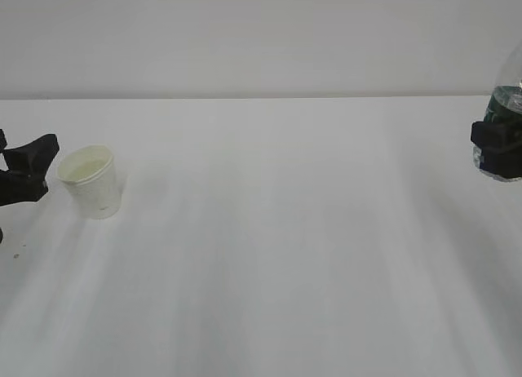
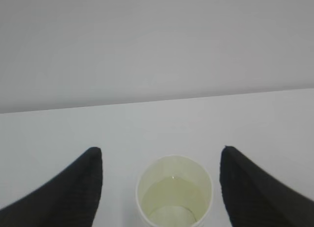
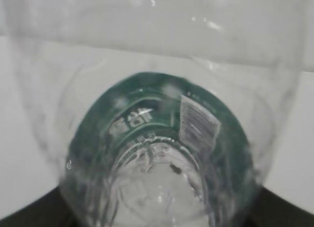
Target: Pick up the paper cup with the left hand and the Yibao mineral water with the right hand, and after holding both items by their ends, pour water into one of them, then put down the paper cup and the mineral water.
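Exterior view: the white table [image 1: 269, 255] fills the scene. At the far right edge the bottle [image 1: 506, 108] is upright, cut off by the frame, with the right gripper [image 1: 497, 148] clamped around its green band; whether its base touches the table cannot be told. At the far left the cup [image 1: 91, 181] sits on the table, just beside the left gripper [image 1: 24, 175], whose jaws stand wide and apart from the cup's wall.

Risks, as I judge them: the cup holds pale liquid, so a brush from the fingers [image 2: 73, 192] flanking it could tip it. The uncapped bottle could slop if tilted or squeezed.

The cup is white, tapered, cream inside; the bottle [image 3: 162, 153] is clear and ribbed.
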Action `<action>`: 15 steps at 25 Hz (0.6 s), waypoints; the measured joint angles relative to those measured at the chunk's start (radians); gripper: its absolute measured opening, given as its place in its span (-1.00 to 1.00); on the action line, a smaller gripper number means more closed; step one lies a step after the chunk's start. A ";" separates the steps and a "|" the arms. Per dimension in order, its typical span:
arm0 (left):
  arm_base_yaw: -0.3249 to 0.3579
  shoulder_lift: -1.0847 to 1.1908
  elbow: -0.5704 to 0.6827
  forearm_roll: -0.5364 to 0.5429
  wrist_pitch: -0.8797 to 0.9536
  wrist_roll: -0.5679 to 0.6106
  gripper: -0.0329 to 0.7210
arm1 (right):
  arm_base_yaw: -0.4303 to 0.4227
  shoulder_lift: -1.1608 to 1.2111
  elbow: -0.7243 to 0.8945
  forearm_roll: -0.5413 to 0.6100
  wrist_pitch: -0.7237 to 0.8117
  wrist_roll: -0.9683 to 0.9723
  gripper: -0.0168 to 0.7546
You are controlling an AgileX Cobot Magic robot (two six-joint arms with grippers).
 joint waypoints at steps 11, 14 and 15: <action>0.000 -0.056 -0.003 -0.041 0.000 0.000 0.49 | 0.000 0.000 0.000 0.000 0.000 0.000 0.08; 0.000 -0.080 -0.036 -0.041 0.033 0.000 0.49 | 0.000 0.000 0.000 0.000 0.000 0.000 0.08; 0.000 -0.087 -0.047 -0.041 0.044 0.000 0.49 | 0.000 0.000 0.000 0.000 0.000 0.000 0.08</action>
